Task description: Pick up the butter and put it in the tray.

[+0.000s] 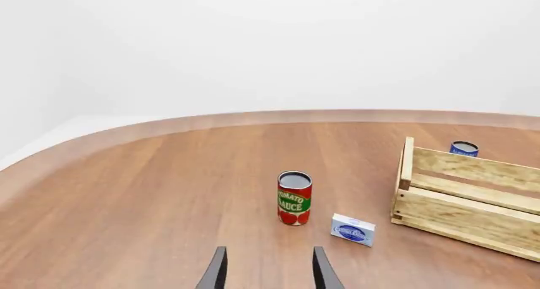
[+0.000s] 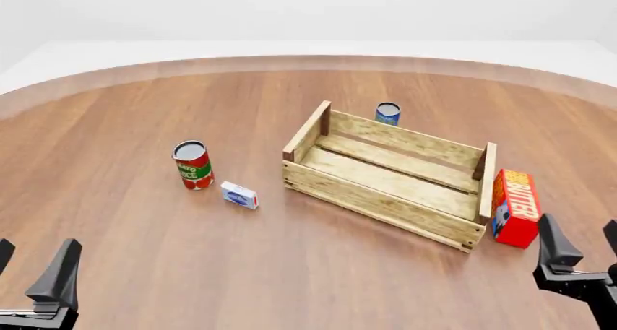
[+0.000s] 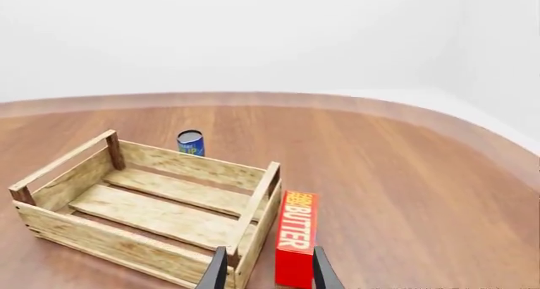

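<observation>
Brown wooden tabletop carries the red BUTTER carton (image 2: 515,206) at the front view's lower right, on edge against the empty slatted wooden tray (image 2: 386,200), so your right gripper (image 2: 579,261), open and holding nothing, sits nearest, while your left gripper (image 2: 34,272) idles open lower left.

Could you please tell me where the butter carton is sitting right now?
In the front view the butter stands on the table's right side, just outside the tray's right end wall, ahead of the open right gripper.
</observation>
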`<state>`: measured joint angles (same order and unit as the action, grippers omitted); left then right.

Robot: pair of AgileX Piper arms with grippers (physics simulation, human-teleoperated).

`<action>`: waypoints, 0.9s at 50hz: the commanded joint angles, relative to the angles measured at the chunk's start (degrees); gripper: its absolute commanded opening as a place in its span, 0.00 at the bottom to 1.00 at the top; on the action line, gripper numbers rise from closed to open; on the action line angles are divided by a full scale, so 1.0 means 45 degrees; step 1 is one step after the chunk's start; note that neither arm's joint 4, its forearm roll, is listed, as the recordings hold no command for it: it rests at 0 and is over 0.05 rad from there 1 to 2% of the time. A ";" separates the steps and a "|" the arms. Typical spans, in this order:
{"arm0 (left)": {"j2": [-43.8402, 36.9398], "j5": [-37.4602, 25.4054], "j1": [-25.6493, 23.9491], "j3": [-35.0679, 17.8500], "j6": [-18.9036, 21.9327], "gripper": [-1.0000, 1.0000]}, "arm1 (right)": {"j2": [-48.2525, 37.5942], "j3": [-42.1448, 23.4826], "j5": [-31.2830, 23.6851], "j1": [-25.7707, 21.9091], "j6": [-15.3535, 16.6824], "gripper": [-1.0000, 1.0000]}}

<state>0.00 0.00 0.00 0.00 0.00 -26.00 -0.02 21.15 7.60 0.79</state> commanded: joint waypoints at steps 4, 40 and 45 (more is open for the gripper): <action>0.0000 0.0000 0.0000 0.0000 0.0000 1.00 | -0.2021 0.0003 0.1619 0.0330 -0.0069 1.00; 0.0000 0.0000 0.0000 0.0000 0.0000 1.00 | -0.9310 0.0003 0.8219 0.0879 -0.0294 1.00; 0.0000 0.0000 0.0000 0.0000 0.0000 1.00 | -1.0300 0.0003 0.9109 0.0942 -0.0295 1.00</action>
<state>0.00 0.00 0.00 0.00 0.00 -64.06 -0.01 54.70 11.28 -0.31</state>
